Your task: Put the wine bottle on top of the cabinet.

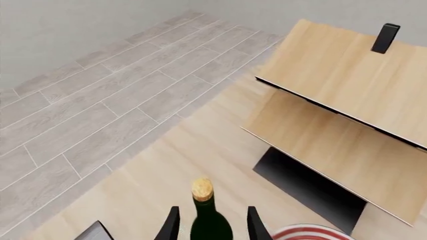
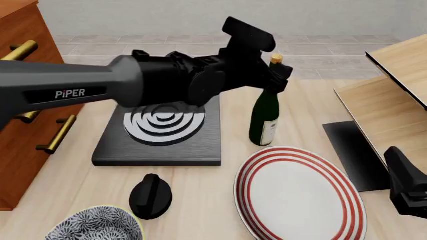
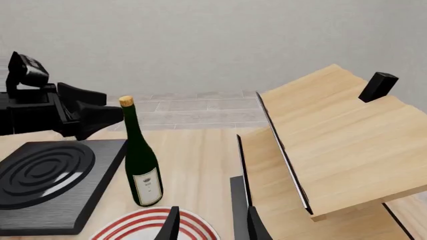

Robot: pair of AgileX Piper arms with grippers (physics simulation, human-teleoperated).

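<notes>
The wine bottle [image 2: 265,117], dark green with a tan cork and a small white label, stands upright on the table between the black hot plate and the shelf unit. My left gripper [image 2: 279,76] is at its neck. In the left wrist view the left gripper [image 1: 213,211] is open, with the neck [image 1: 211,222] between the fingers and a small gap on each side. The reddish-brown cabinet [image 2: 20,55] with brass handles is at the far left. My right gripper [image 3: 212,227] is open and holds nothing, low at the front right [image 2: 408,189].
A black hot plate [image 2: 160,145] lies left of the bottle. A red-striped plate [image 2: 300,195] is in front of it. A black knob [image 2: 150,196] and a patterned bowl [image 2: 100,227] sit front left. A pale tilted shelf unit [image 2: 393,95] fills the right side.
</notes>
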